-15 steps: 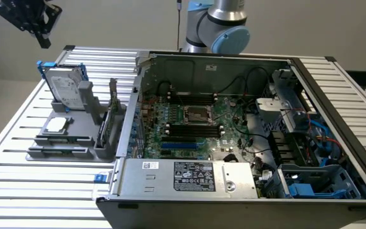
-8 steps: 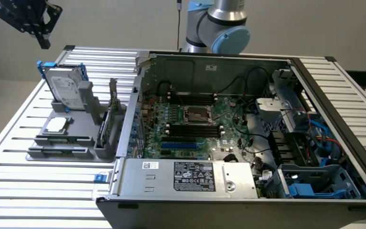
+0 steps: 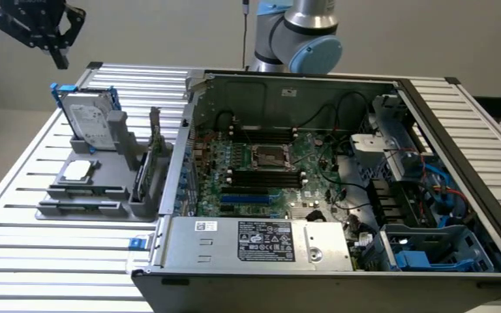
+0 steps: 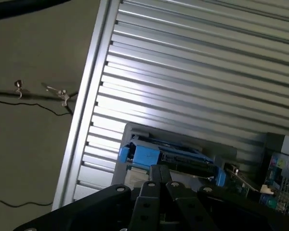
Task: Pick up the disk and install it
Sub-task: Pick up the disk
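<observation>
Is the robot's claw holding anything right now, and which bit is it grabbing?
Nothing. The gripper is shut with nothing between its fingers, above the disk, which stands in the grey holder.

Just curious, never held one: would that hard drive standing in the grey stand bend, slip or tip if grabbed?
The disk looks like a metal slab, so probably stiff and heavyish. Its smooth face may slip; the blue frame likely grips better. Propped nearly upright in the stand, a sideways push might tip it.

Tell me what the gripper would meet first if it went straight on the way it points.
Likely the disk, standing on edge in the grey holder ahead of the gripper, though depth is unclear.
</observation>
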Robot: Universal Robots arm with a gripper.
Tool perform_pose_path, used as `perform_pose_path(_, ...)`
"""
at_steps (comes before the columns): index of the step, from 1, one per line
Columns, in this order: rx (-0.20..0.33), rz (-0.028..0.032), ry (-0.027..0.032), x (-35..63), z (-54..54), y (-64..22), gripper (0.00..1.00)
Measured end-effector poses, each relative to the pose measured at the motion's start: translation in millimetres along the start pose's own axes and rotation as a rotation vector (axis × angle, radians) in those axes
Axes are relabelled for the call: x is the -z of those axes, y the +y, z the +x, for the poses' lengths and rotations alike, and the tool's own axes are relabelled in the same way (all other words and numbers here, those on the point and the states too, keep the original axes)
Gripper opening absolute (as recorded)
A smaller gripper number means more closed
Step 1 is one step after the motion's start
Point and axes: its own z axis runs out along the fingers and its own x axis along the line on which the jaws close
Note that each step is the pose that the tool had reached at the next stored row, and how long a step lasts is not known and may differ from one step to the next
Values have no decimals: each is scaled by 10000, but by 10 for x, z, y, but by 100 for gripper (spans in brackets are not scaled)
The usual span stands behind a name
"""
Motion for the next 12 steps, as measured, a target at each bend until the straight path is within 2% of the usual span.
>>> perform_pose_path(12, 2171, 39, 122, -31, 0, -2, 11)
